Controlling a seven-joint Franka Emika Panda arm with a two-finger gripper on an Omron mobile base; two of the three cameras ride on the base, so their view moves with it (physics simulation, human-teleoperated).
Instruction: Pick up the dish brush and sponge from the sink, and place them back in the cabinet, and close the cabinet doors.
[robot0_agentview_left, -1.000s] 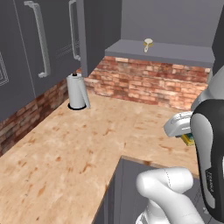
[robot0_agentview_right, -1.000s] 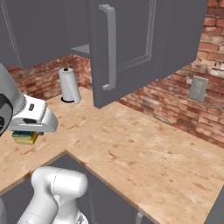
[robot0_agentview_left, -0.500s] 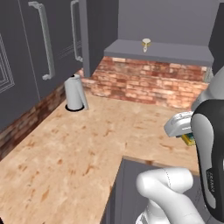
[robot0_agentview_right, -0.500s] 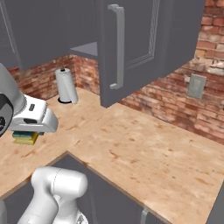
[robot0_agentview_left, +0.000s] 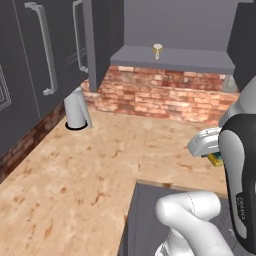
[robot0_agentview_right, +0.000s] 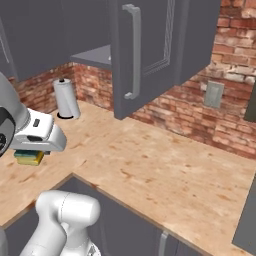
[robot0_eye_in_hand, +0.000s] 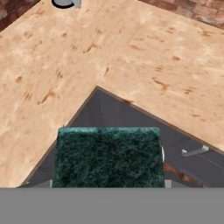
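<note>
The sponge (robot0_eye_in_hand: 108, 155) has a coarse, fibrous dark green top and a smooth yellow underside. The surface (robot0_agentview_left: 90, 170) looks like matt speckled stone. Behind it the wall (robot0_agentview_left: 165, 95) is rough brick. The cabinet doors (robot0_agentview_right: 145, 50) are matt grey with satin metal handles (robot0_agentview_right: 134, 50).

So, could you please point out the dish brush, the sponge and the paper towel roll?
dish brush (robot0_agentview_left: 157, 50), left base view, on its round head.
sponge (robot0_eye_in_hand: 108, 156), hand view, on its dark green top.
paper towel roll (robot0_agentview_right: 66, 98), right base view, on its white side.
</note>
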